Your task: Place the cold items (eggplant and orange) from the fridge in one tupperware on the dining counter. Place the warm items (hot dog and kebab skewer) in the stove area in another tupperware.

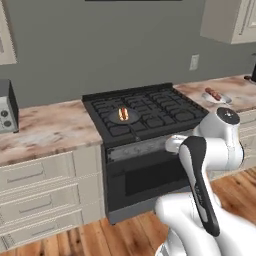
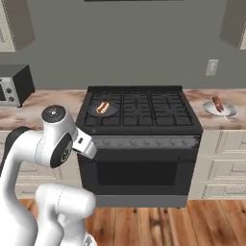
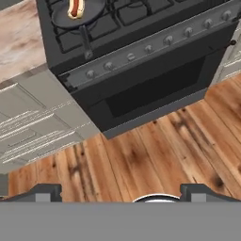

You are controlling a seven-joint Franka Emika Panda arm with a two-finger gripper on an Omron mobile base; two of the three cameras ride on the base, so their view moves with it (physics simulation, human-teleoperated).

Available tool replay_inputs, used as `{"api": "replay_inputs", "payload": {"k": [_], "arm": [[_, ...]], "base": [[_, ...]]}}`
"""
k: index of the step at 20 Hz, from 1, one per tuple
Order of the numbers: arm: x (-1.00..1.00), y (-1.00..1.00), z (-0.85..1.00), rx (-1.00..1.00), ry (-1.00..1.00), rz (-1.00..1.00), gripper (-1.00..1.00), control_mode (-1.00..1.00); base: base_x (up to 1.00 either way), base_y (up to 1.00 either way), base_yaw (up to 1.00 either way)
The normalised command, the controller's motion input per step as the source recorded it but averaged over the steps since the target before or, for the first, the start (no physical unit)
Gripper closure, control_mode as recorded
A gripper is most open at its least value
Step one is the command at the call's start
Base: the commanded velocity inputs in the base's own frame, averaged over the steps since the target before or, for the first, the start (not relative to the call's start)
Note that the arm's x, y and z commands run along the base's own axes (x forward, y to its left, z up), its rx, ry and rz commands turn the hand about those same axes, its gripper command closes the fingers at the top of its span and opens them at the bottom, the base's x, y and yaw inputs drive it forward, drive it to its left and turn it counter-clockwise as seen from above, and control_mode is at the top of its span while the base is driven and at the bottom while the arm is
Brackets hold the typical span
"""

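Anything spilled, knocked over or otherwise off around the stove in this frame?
Nothing stands out. The hot dog lies in a small dark pan on the stove, and the kebab skewer rests on a plate on the counter to its right.

A home kitchen: black gas stove with oven, marble counters, cream drawers, probably a toaster oven.

Glossy white arm with black joint bands.

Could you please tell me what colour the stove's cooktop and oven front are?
The stove is black throughout, grates and oven door alike; the right base view shows it best.
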Motion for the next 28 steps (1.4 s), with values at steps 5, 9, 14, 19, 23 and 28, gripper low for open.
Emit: {"api": "replay_inputs", "payload": {"k": [5,9,14,19,23,28], "arm": [[0.0,0.0,0.0,0.0,0.0,0.0,-1.0,1.0],[0.0,0.0,0.0,0.0,0.0,0.0,-1.0,1.0],[0.0,0.0,0.0,0.0,0.0,0.0,-1.0,1.0],[0.0,0.0,0.0,0.0,0.0,0.0,-1.0,1.0],[0.0,0.0,0.0,0.0,0.0,0.0,-1.0,1.0],[0.0,0.0,0.0,0.0,0.0,0.0,-1.0,1.0]], "base": [[0.55,-0.16,0.34],[0.37,-0.39,0.3],[0.36,-0.48,0.23],[0.59,-0.09,0.05],[0.61,0.0,0.0],[0.51,0.0,0.0]]}}
